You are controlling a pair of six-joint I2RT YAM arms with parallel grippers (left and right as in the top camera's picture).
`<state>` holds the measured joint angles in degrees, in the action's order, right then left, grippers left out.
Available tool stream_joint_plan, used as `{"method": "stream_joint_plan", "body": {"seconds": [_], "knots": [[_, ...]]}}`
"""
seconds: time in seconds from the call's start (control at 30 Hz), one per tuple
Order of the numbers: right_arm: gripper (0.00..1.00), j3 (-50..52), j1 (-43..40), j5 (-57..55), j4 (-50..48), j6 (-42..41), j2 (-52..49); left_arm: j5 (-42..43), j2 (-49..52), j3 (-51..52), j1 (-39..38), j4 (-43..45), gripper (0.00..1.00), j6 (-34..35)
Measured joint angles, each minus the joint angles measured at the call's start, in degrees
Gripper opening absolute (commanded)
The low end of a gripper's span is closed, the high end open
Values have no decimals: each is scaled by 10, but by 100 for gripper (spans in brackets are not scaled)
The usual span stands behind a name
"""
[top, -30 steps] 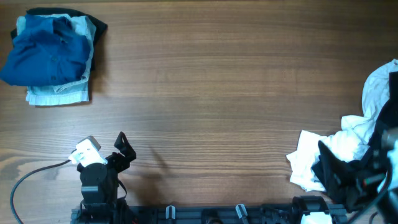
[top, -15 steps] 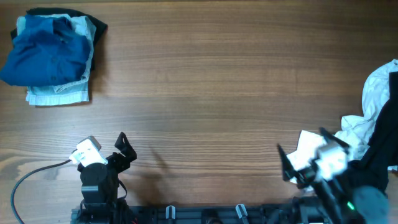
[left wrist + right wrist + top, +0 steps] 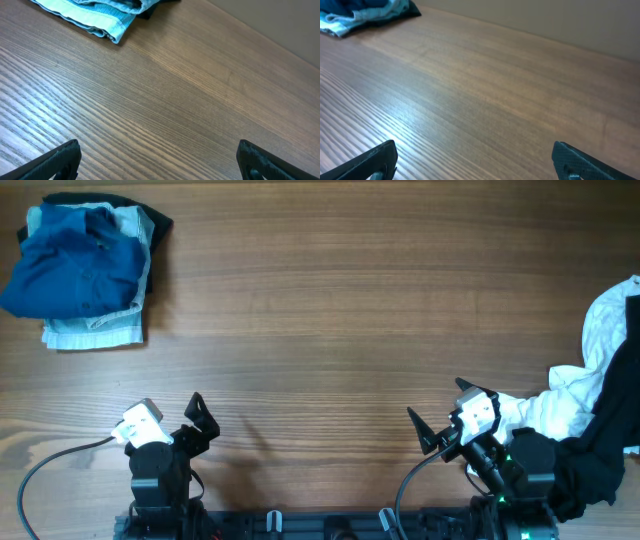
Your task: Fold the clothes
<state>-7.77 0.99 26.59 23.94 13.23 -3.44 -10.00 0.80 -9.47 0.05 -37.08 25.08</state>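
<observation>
A folded pile of clothes lies at the table's far left corner: a dark blue shirt [image 3: 75, 265] on top of pale blue denim [image 3: 95, 332]. At the right edge lies a loose heap with a white piece [image 3: 608, 330] and a black piece [image 3: 600, 455]. My left gripper [image 3: 202, 420] stands open near the front edge over bare wood. My right gripper [image 3: 445, 412] is open too, just left of the heap and touching nothing. The left wrist view has the denim hem [image 3: 95, 20] far ahead of the open left gripper [image 3: 160, 162]. The open right gripper [image 3: 477, 162] faces bare table, the pile [image 3: 360, 12] distant.
The wooden table [image 3: 340, 310] spans the whole view. A black cable [image 3: 50, 465] loops beside the left arm's base. Arm mounts line the front edge [image 3: 330, 525].
My right arm has swung left off the loose heap at the right edge and now sits by the front edge, jaws still open and empty. The left arm has not moved.
</observation>
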Motion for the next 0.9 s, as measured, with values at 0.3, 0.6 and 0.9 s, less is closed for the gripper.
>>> {"method": "stream_joint_plan", "body": {"seconds": [0.3,0.6,0.9], "knots": [[100,0,0,0,-5,6,0,0,0,0,0,0,100,0],[100,0,0,0,-5,6,0,0,0,0,0,0,100,0],[100,0,0,0,-5,6,0,0,0,0,0,0,100,0]]}}
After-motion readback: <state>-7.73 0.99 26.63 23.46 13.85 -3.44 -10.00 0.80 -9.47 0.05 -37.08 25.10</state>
